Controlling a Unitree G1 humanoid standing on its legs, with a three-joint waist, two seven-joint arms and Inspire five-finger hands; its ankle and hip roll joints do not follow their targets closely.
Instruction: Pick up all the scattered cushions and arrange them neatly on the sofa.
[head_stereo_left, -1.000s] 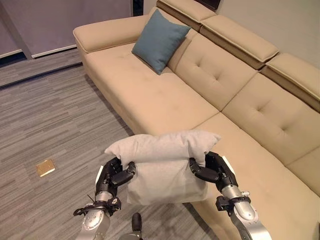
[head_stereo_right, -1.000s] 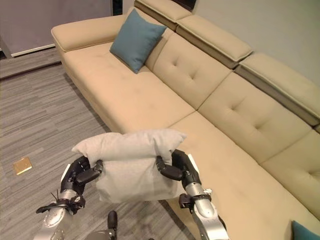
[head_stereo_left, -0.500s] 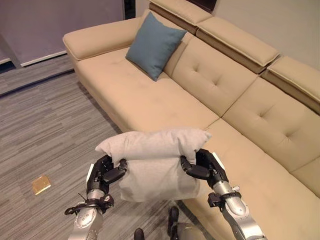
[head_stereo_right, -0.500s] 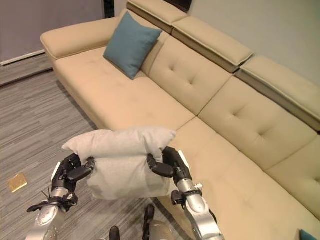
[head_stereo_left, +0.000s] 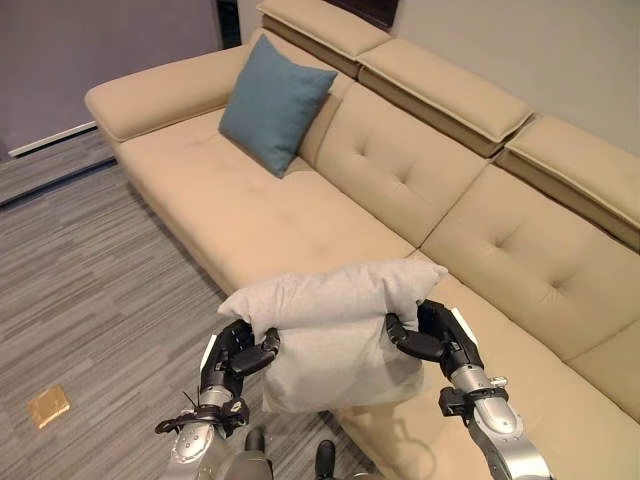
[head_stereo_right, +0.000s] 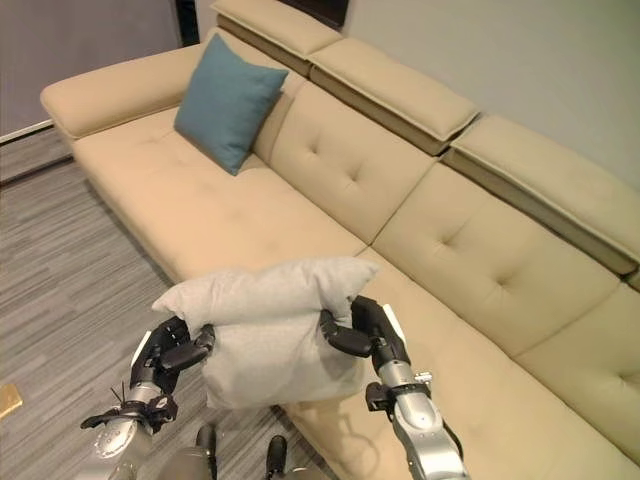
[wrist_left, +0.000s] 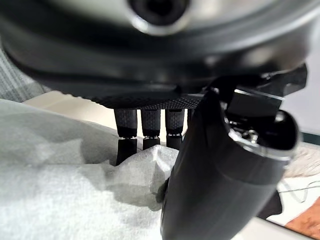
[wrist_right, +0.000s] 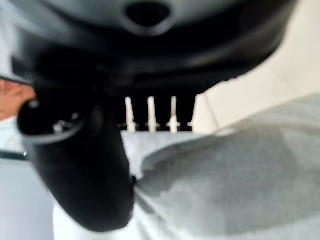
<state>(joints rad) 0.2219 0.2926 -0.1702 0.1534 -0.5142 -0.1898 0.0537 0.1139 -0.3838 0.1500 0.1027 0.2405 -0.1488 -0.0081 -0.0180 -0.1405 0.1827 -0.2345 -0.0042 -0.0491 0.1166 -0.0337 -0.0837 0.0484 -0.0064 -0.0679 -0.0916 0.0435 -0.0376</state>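
Grey cushion (head_stereo_left: 335, 330): held up between both hands, at 6 o'clock of the scene, over the sofa's front edge; top folded over, lower part hanging.
Left hand (head_stereo_left: 235, 357): at 7 o'clock of the cushion, fingers and thumb curled into the fabric, pinching its left end.
Right hand (head_stereo_left: 440, 340): at 4 o'clock of the cushion, thumb and fingers closed on its right end.
Sofa (head_stereo_left: 420, 170): beige, tufted, ran from 10 to 4 o'clock.
Teal cushion (head_stereo_left: 273, 104): upright against the backrest at 11 o'clock, well apart from the grey one.
Floor (head_stereo_left: 90, 280): grey planks; small tan square (head_stereo_left: 47, 406) at 8 o'clock.
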